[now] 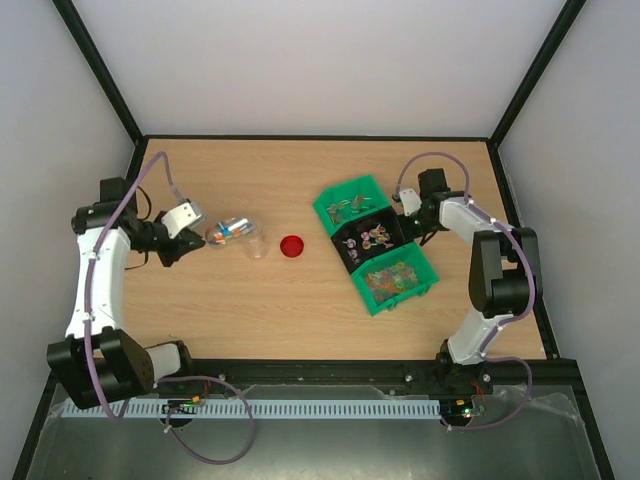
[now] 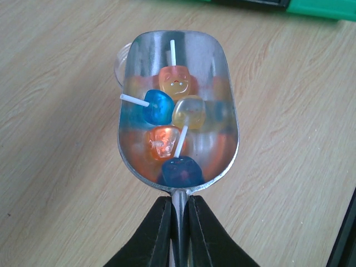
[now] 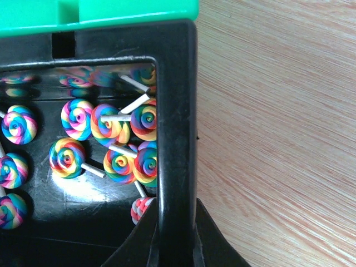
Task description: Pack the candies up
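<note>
Left gripper (image 2: 178,210) clenched on metal scoop (image 2: 219,61) handle, over desk (image 1: 300,320) left half. Scoop cradles candies (image 2: 173,83): light, glossy, hard-looking, prone to roll, so carry level by the scoop rather than pinching. Right gripper (image 3: 175,239) clamps black bin (image 3: 178,111) wall.

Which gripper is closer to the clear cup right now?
Left. The left gripper holds the scoop just beside the clear cup; the right gripper is far across, clamped on the black bin.

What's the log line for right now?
left pincer shut on scoop handle | scoop loaded with candies | right pincer shut on black bin wall
</note>
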Motion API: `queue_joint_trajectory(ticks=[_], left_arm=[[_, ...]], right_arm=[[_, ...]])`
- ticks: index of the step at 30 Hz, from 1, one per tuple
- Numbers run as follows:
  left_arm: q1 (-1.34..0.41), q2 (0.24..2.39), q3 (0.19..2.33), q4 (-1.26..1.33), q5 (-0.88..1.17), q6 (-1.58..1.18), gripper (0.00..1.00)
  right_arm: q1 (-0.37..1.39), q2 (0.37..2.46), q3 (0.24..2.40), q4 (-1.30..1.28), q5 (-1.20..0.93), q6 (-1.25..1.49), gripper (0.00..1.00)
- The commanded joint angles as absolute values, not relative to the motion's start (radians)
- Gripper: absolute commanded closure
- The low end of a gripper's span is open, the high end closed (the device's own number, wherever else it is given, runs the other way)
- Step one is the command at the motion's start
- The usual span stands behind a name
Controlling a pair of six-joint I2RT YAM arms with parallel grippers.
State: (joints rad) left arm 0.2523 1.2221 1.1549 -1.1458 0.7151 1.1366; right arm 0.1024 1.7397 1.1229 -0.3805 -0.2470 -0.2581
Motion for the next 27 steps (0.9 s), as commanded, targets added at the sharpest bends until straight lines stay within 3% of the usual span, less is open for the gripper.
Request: queue_joint_trajectory(ticks=[1,27], left_arm=[[0.258,1.194,1.164,-1.214,0.698,1.225,0.98],[0.135,1.288,1.264,-1.134,0.478,1.039,0.98]], right_arm=[[0.11,1.705,1.153,-0.384,-0.273,-0.199,0.99],[0.121,1.704,1.152,-0.358,-0.285,-0.164,0.99]])
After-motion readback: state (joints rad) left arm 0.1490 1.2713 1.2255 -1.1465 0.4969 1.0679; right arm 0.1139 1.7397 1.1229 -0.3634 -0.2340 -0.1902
